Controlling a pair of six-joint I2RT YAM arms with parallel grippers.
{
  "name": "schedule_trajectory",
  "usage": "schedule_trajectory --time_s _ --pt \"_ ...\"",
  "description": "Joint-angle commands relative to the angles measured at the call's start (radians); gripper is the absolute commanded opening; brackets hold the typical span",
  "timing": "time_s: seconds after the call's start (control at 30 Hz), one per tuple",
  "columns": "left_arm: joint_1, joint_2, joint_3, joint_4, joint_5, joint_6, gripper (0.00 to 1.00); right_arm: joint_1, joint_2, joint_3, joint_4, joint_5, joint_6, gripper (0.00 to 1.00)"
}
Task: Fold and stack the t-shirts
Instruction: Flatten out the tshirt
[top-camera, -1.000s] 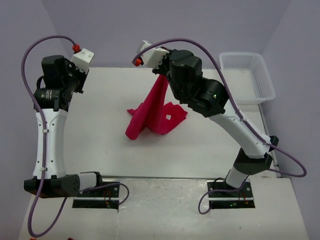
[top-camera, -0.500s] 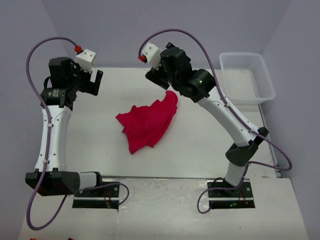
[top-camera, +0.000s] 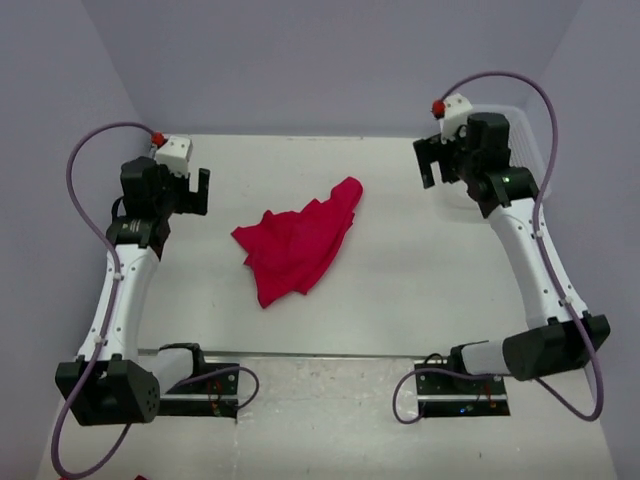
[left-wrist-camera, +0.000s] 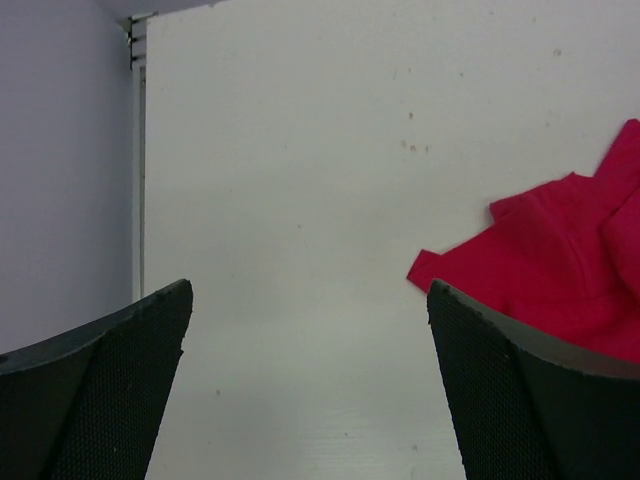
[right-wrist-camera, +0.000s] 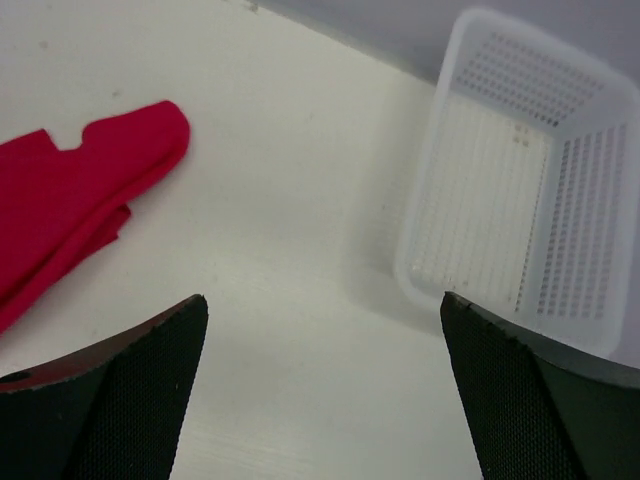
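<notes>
Well apart, t-shirt (top-camera: 297, 243) and fingers (left-wrist-camera: 100, 400)

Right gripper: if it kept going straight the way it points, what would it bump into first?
The right gripper would most likely meet the wall behind the table first; neither the red t-shirt nor the white mesh basket lies in its line.

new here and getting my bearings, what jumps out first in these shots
A crumpled red t-shirt lies in a heap in the middle of the white table, the only strong colour there. Both grippers stand open and hold nothing, one on each side of it: the left gripper near the table's left edge, the right gripper beside a white mesh basket at the far right corner.
</notes>
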Motion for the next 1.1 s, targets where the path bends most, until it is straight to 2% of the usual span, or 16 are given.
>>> schedule_trajectory --time_s 0.0,0.17,0.23,0.37,0.5,0.63,0.67,0.7,0.73,0.83,0.9,1.07 --pt "-0.005 -0.172 -0.180 0.188 -0.072 -0.073 1.00 -0.114 -0.198 -0.229 0.202 -0.174 0.090 0.99" --pt "-0.005 -0.343 -0.425 0.317 -0.156 -0.101 1.00 -0.295 -0.490 -0.827 0.636 -0.297 0.238 0.99" --pt "-0.005 -0.375 -0.475 0.338 -0.168 -0.095 1.00 -0.306 -0.532 -0.947 0.737 -0.294 0.289 0.99" --pt "0.010 -0.426 -0.541 0.349 -0.178 -0.113 1.00 -0.309 -0.560 -1.231 1.096 -0.224 0.329 0.99" --pt "0.018 -0.446 -0.553 0.312 -0.145 -0.130 1.00 -0.312 -0.483 -1.332 1.339 -0.233 0.396 0.99" --pt "0.020 -0.502 -0.579 0.337 -0.156 -0.106 1.00 -0.312 -0.278 -1.371 1.619 -0.193 0.398 0.99" --pt "0.018 -0.518 -0.594 0.346 -0.162 -0.101 1.00 -0.312 -0.283 -1.357 1.573 -0.190 0.413 0.99" --pt "0.020 -0.544 -0.605 0.369 -0.170 -0.096 1.00 -0.313 -0.286 -1.383 1.595 -0.174 0.419 0.99" --pt "0.018 -0.555 -0.616 0.381 -0.175 -0.093 1.00 -0.310 -0.274 -1.411 1.715 -0.186 0.416 0.99" --pt "0.020 -0.565 -0.664 0.423 -0.168 -0.089 1.00 -0.309 -0.190 -1.461 1.895 -0.188 0.422 0.99" --pt "0.018 -0.541 -0.679 0.481 -0.152 -0.084 1.00 -0.300 -0.156 -1.417 1.824 -0.202 0.389 0.99" --pt "0.020 -0.431 -0.697 0.596 -0.145 -0.047 1.00 -0.287 -0.138 -1.405 1.810 -0.182 0.393 0.99"
